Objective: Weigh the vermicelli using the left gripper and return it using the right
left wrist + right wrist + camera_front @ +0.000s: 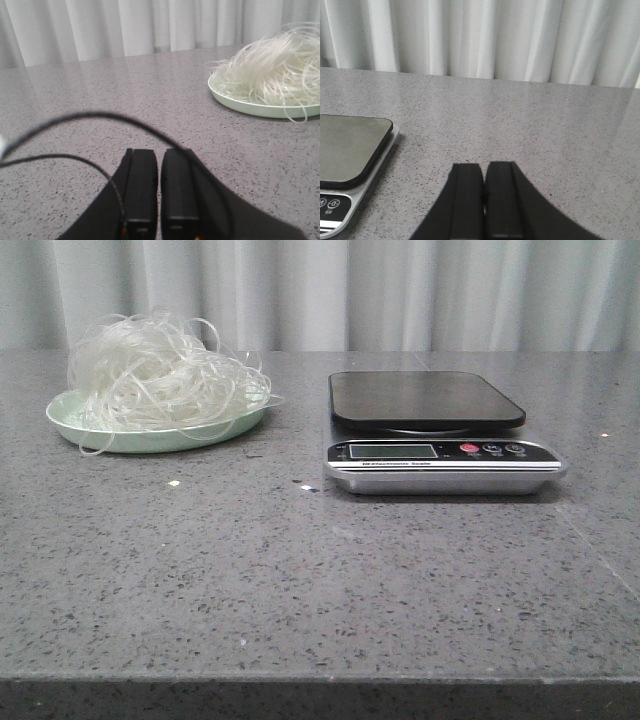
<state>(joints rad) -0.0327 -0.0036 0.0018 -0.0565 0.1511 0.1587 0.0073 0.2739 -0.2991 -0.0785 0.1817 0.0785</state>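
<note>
The vermicelli (155, 370), a fluffy heap of translucent whitish strands, lies on a pale green plate (150, 438) at the table's back left. It also shows in the left wrist view (272, 70) on the plate (235, 102). A kitchen scale (440, 455) with a bare black platform (425, 398) stands right of centre; it also shows in the right wrist view (350, 150). My left gripper (160, 152) is shut and empty, short of the plate. My right gripper (484, 167) is shut and empty, beside the scale. Neither gripper shows in the front view.
The grey speckled table (300, 580) ends at a front edge low in the front view. White curtains (400, 290) hang behind it. A black cable (90, 117) loops in front of the left wrist camera.
</note>
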